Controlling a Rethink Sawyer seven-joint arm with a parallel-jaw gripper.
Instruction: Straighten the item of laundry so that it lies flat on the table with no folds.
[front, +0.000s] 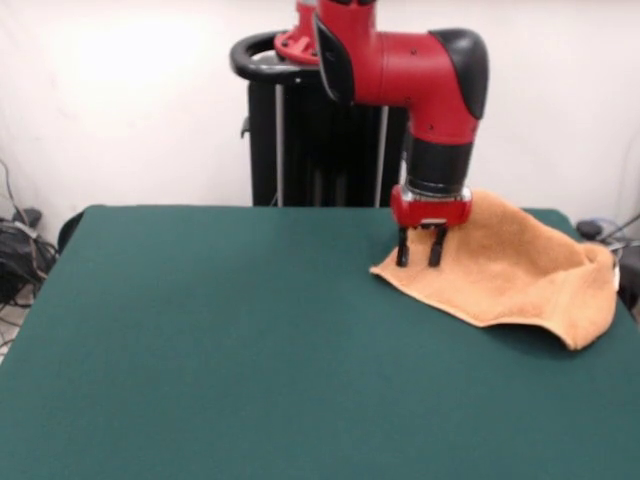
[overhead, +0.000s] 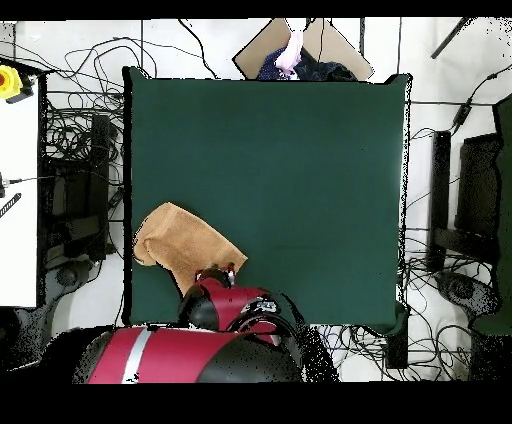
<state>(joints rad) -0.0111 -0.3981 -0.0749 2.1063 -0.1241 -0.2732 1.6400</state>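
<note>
The item of laundry (front: 520, 270), an orange-tan towel, lies folded over itself at the right far side of the dark green table (front: 220, 340). Its right end bulges up in a fold near the table's edge. In the overhead view the towel (overhead: 180, 240) sits at the lower left of the table (overhead: 290, 170), partly under the arm. My gripper (front: 421, 258) stands open over the towel's left corner, its two black fingers pointing down with the tips at the cloth. Nothing is held between them.
A black pedestal (front: 320, 140) stands behind the table. Cables and equipment (overhead: 70, 190) lie on the floor around the table. A box with clothes shows at the top edge of the overhead view. The towel's right end lies close to the table's right edge (front: 625, 300).
</note>
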